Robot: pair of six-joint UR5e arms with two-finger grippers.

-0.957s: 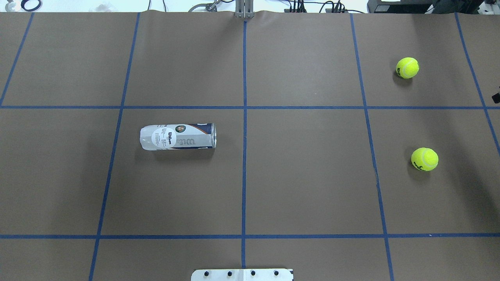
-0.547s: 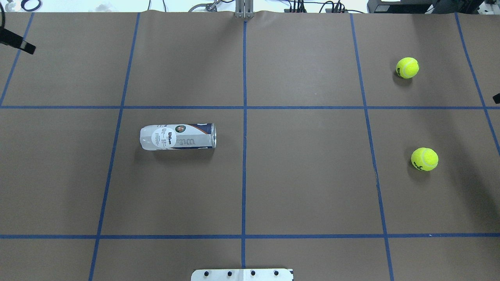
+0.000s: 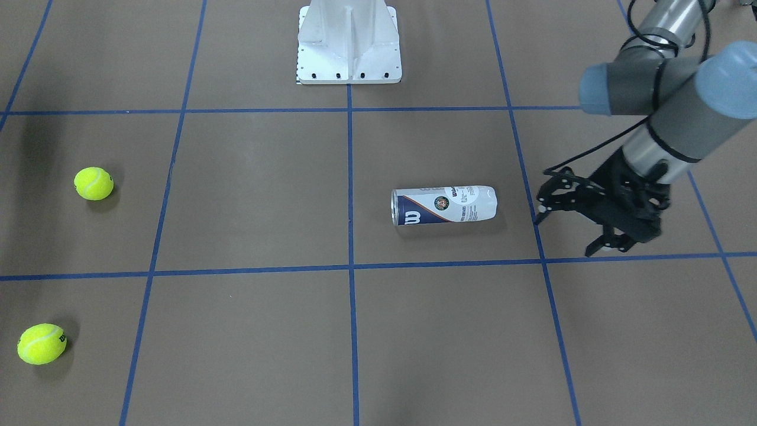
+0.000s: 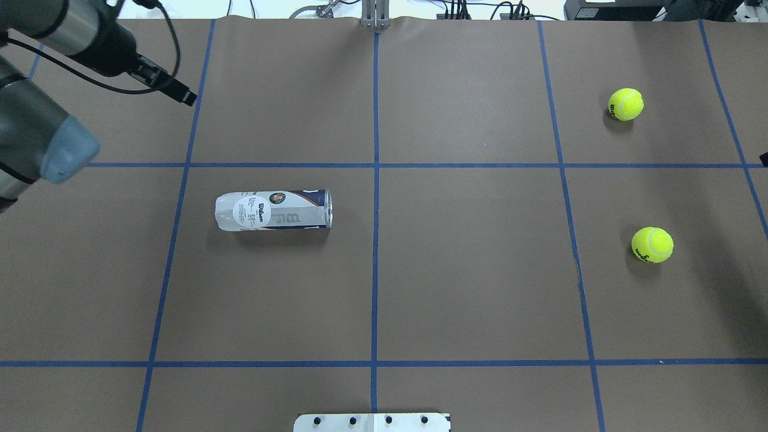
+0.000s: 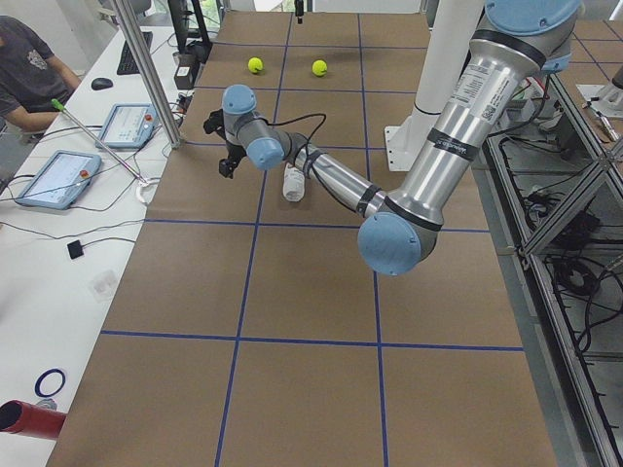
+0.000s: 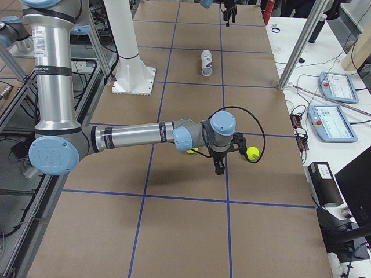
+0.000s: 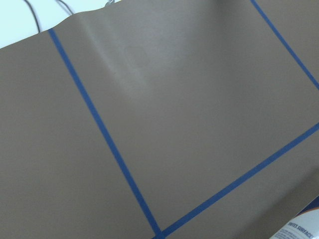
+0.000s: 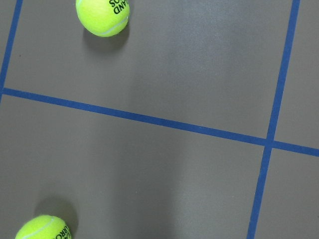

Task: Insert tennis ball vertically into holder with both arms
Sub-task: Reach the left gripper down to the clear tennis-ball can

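Observation:
The holder point(image 4: 273, 210) is a clear can with a navy-and-white label. It lies on its side left of the table's middle, open rim toward the centre; it also shows in the front view point(image 3: 443, 205). Two tennis balls point(image 4: 626, 104) point(image 4: 652, 244) rest far to the right, and both show in the right wrist view point(image 8: 103, 15) point(image 8: 42, 229). My left gripper point(image 3: 565, 234) hovers open and empty beyond the holder's closed end; its tip shows in the overhead view point(image 4: 186, 97). My right gripper point(image 6: 217, 165) hangs between the balls; it is open.
The white pedestal base point(image 3: 349, 41) stands at the robot's side of the table. Blue tape lines point(image 4: 375, 165) grid the brown table. A metal post point(image 4: 375, 15) stands at the far edge. Tablets and cables point(image 6: 339, 121) lie beside the table on the operators' side.
My left arm has swung into the overhead view from the left, and its gripper has moved right toward the holder's side. The holder and both balls have not moved.

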